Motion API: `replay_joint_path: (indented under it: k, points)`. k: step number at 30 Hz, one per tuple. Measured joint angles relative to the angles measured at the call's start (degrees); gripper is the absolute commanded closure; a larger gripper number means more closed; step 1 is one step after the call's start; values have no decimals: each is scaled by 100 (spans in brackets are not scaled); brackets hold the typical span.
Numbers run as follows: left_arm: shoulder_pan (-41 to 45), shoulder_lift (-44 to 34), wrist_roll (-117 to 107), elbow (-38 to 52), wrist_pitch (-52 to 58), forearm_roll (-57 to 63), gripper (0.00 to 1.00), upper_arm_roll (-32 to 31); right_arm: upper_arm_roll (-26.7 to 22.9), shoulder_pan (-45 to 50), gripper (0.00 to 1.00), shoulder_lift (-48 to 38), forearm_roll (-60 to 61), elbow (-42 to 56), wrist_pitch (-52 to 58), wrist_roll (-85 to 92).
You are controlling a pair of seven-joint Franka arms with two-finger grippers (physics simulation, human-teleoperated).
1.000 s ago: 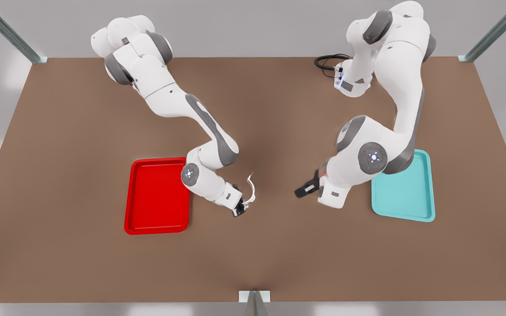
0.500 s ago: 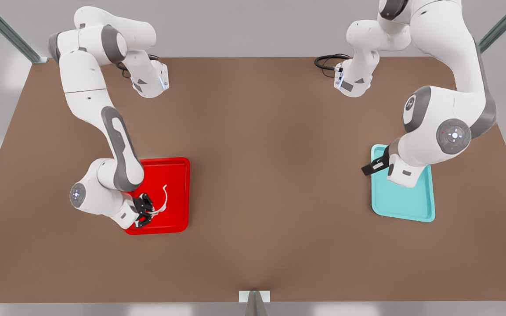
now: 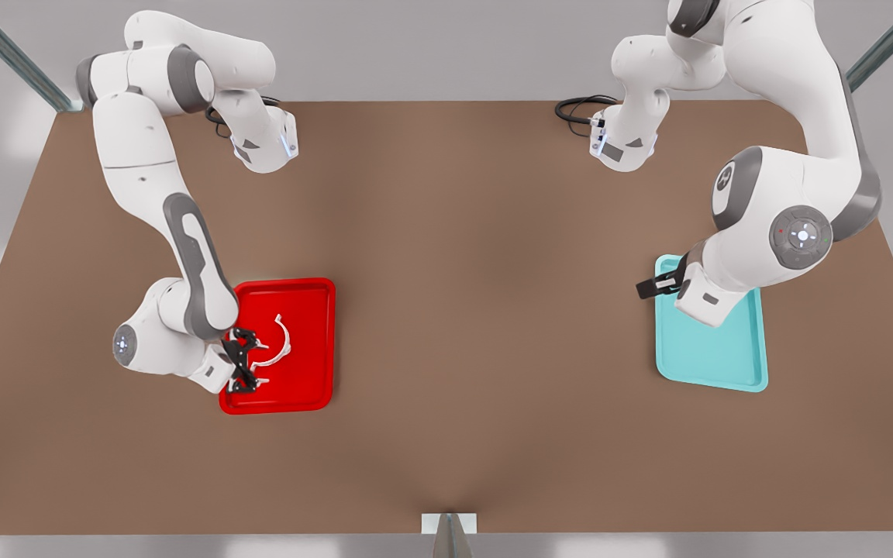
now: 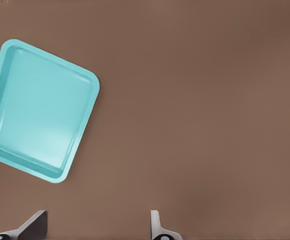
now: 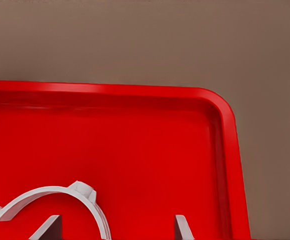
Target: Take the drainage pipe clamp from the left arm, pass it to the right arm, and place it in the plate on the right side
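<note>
The white drainage pipe clamp lies inside the red plate on the front view's left. My right gripper hovers at the plate's near-left part, open, with one foot of the clamp close to its fingers. In the right wrist view the clamp curves across the plate and passes between the spread fingers of my right gripper without being pinched. My left gripper is open and holds nothing. It waits at the far-left corner of the teal tray.
The left wrist view has the teal tray beside bare brown table, with the open left gripper at the frame's edge. A black cable lies by an arm base at the back. Metal posts stand at the table's corners.
My right gripper carried the clamp from the table's middle over the red plate, then opened; the clamp now lies in the plate. The left arm drew back to the teal tray.
</note>
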State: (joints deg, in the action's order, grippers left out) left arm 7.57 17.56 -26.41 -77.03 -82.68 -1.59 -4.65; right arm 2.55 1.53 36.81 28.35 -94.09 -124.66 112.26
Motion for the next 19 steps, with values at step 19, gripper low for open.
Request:
replay_joint_path:
  k: [19]
  points:
    - [-54, 8, 533, 62, 18, 10, 0, 31, -345, -107, 0, -3252, -3111, 855, 3430, -6138]
